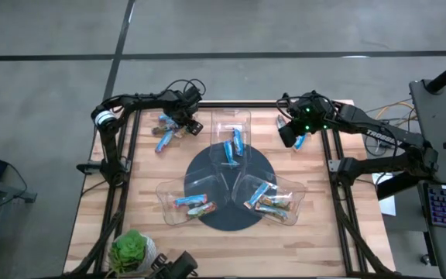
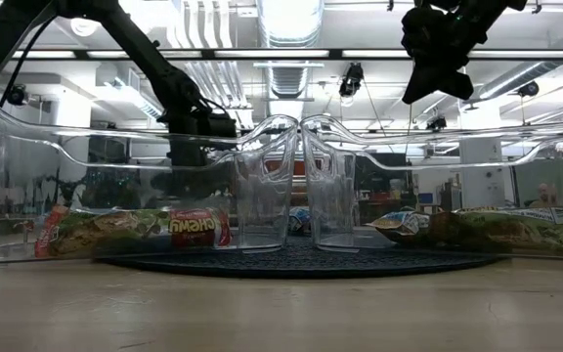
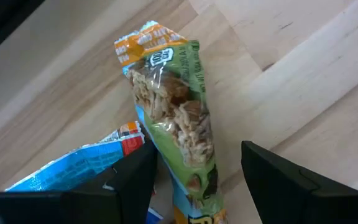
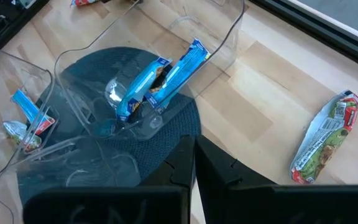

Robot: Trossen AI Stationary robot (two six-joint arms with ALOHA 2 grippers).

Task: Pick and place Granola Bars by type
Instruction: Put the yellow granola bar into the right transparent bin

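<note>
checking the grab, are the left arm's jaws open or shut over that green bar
Open: in the left wrist view the left gripper straddles the green bar, jaws either side, gaps showing, not clamped.

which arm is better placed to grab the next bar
Left, probably: its open pincer straddles a green-wrapped granola bar on the table. The right pincer is shut, over the table, well above its nearest loose bar.

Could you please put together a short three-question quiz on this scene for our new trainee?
1. True or false: the left end effector stands open over a green-wrapped bar on the wooden table.
2. How many clear trays sit on the dark round mat? A) two B) three C) five
3. Fill in: the right end effector is ____ and holds nothing.

Key: 1 true; 2 B; 3 shut.
</note>
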